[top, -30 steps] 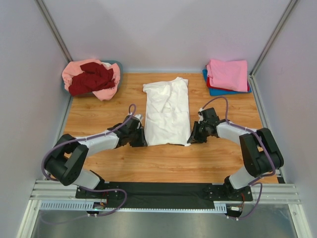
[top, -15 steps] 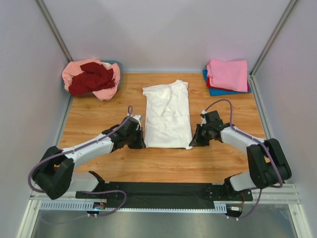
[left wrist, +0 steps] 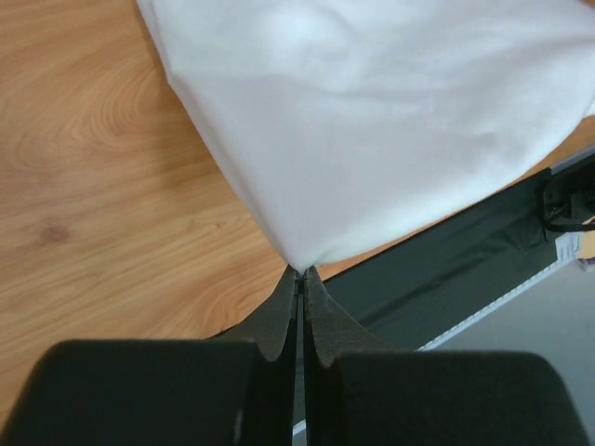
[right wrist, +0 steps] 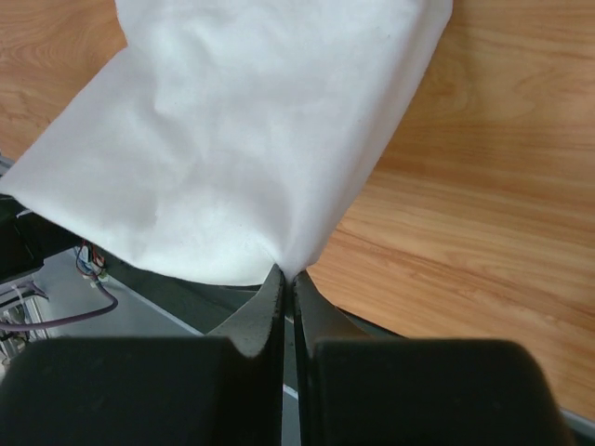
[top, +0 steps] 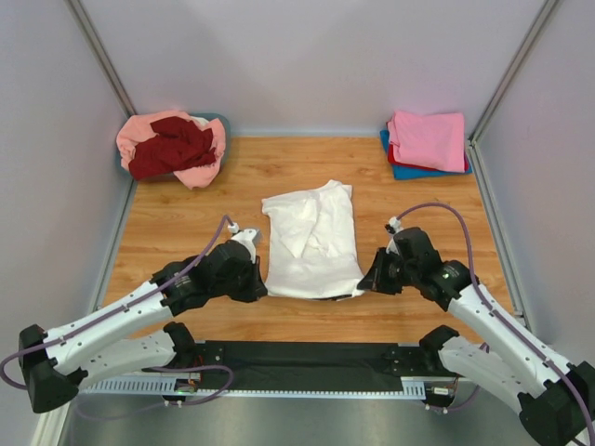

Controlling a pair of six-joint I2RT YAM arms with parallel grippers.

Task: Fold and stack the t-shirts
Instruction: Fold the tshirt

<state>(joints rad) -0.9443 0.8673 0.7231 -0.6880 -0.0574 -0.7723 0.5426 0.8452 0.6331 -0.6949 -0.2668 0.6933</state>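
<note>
The off-white t-shirt (top: 311,240) lies folded lengthwise in the middle of the wooden table; a sliver of black graphic shows at the near edge. My left gripper (top: 263,290) is shut on its near left corner (left wrist: 302,260). My right gripper (top: 363,286) is shut on its near right corner (right wrist: 284,265). Both hold the near edge lifted off the table, short of the black base plate. A pile of salmon-pink (top: 139,133) and dark red (top: 172,146) shirts lies at the back left. A folded stack with a bright pink shirt (top: 428,139) on top, then red, then blue (top: 409,171), sits at the back right.
The grey-blue tub (top: 220,120) shows just behind the back-left pile. Grey walls enclose the table on three sides. The black base plate (top: 307,358) and a metal rail run along the near edge.
Both grippers have pulled back toward the near edge and lifted, drawing the off-white shirt's near edge with them. The shirt's far end has slid nearer.
</note>
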